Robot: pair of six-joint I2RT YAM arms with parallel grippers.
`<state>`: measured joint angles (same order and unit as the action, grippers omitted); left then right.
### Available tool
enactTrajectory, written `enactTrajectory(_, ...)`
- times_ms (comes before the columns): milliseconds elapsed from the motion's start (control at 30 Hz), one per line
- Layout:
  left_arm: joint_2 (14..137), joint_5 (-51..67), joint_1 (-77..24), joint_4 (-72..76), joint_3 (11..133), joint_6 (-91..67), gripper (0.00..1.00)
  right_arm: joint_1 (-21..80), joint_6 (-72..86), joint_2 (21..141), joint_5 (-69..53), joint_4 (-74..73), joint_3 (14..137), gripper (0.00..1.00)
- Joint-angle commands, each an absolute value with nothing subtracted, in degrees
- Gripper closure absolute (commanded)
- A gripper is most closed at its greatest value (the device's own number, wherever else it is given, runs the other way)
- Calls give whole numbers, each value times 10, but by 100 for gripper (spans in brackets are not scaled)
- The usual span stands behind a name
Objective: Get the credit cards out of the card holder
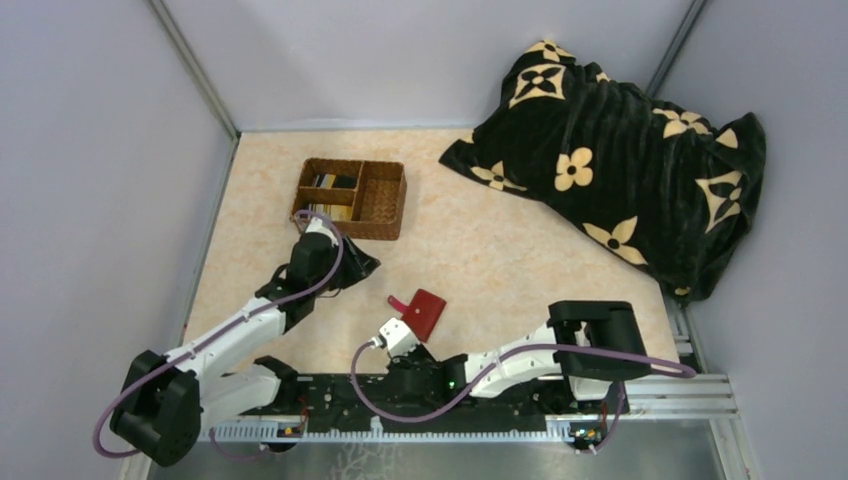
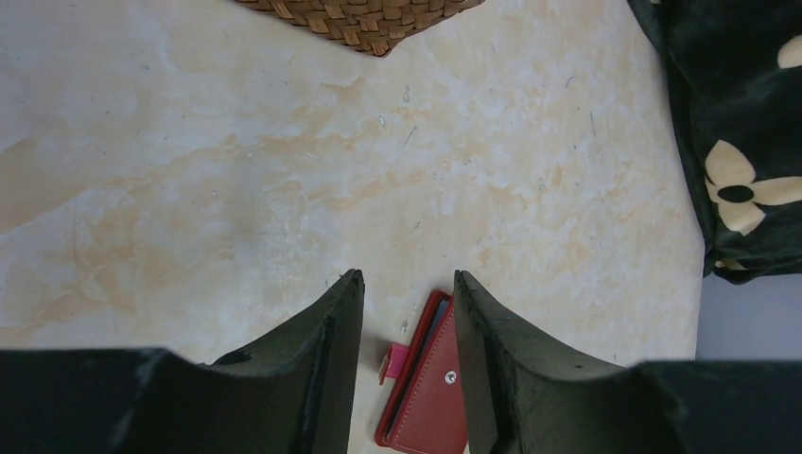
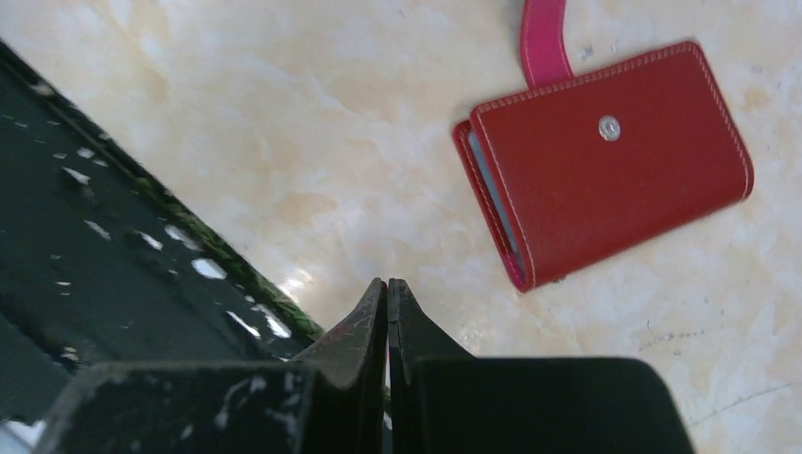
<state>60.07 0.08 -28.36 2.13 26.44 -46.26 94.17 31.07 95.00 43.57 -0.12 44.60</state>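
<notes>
Two arms over the table [image 1: 500, 250], both empty. The right gripper [image 3: 388, 282] has its jaws pressed together, pinching nothing, tips low over the table nr its near edge. The left gripper [image 2: 407, 276] has its jaws spread partway w/ nothing between them, hanging above the table between the wicker basket [image 1: 398, 205] and the card holder [image 1: 425, 312].

The red card holder lies flat on the table, cover shut, snap stud facing up, pink-red tab sticking out loose on the surface, not fastened. It sits just ahead of the right jaws but apart from them. In the left wrist view it shows below & through the gap, not touched. Bluish pocket edges show along its open side.

Several credit cards [image 1: 333, 182] lie in the basket's left compartments: dark & striped ones in the far one, tan/yellow in the near one; exact count can't be told. A black blanket w/ cream flower print [image 1: 620, 160] is bunched at the far right corner.
</notes>
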Motion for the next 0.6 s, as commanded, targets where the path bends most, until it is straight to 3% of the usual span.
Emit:
enactTrajectory(0,580,8,-278,27,276,-460,54,904,391,929,401,-13,410,100)
enactTrajectory(567,524,3,-272,-14,284,-440,53,706,335,852,370,-60,392,100)
